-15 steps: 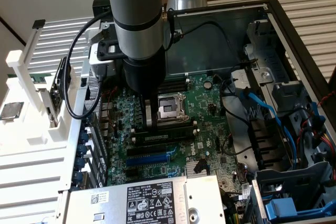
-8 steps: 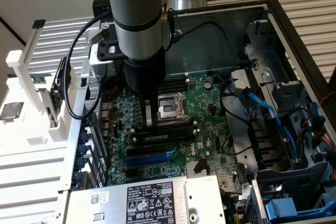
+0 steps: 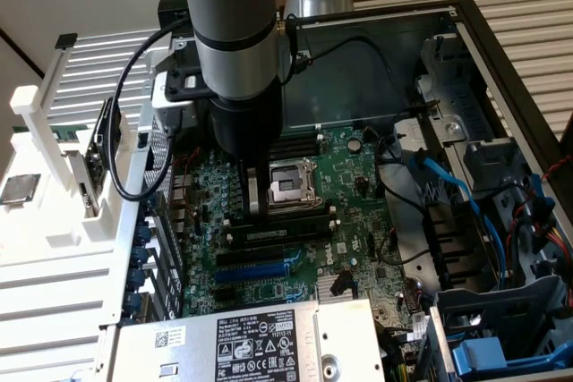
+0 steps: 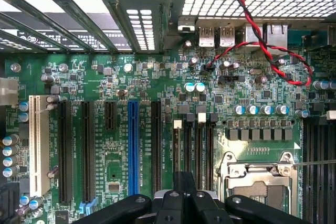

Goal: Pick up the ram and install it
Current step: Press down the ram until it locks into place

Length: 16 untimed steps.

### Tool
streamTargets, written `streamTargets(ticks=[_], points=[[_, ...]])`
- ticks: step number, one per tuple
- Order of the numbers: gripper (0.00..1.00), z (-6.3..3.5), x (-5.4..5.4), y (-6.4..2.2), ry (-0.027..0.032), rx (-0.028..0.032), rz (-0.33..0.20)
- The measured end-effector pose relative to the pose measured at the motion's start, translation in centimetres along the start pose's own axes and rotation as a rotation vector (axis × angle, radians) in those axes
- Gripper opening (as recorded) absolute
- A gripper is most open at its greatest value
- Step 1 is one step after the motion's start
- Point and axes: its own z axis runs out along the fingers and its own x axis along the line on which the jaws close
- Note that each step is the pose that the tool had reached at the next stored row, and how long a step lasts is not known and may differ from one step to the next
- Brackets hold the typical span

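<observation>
At the exterior view's left, a white slotted rack (image 3: 54, 176) is seen beside the open computer case (image 3: 501, 51). The end effector (image 3: 254, 203) is lowered onto the green motherboard (image 3: 358, 248), its fingers (image 4: 181, 205) drawn fully together. The ram (image 3: 282, 225) is seen lying in a memory slot just beside the CPU socket (image 3: 291, 185), directly under the fingertips. A blue expansion slot (image 4: 132, 153) lies nearby.

The white label (image 3: 246, 343) carries some legible text.
</observation>
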Motion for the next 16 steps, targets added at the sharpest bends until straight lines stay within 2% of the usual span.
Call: streamTargets(ticks=[7,11,13,16], points=[[0.11,-1.79,-0.1,-0.21,0.0001,0.0002,0.0],[0.11,-2.05,-0.1,-0.85,0.0,0.0003,0.0],[0.11,-2.2,-0.1,-1.95,0.0001,0.0002,0.0],[0.11,-2.27,-0.2,-2.39,0.0003,0.0002,0.003]])
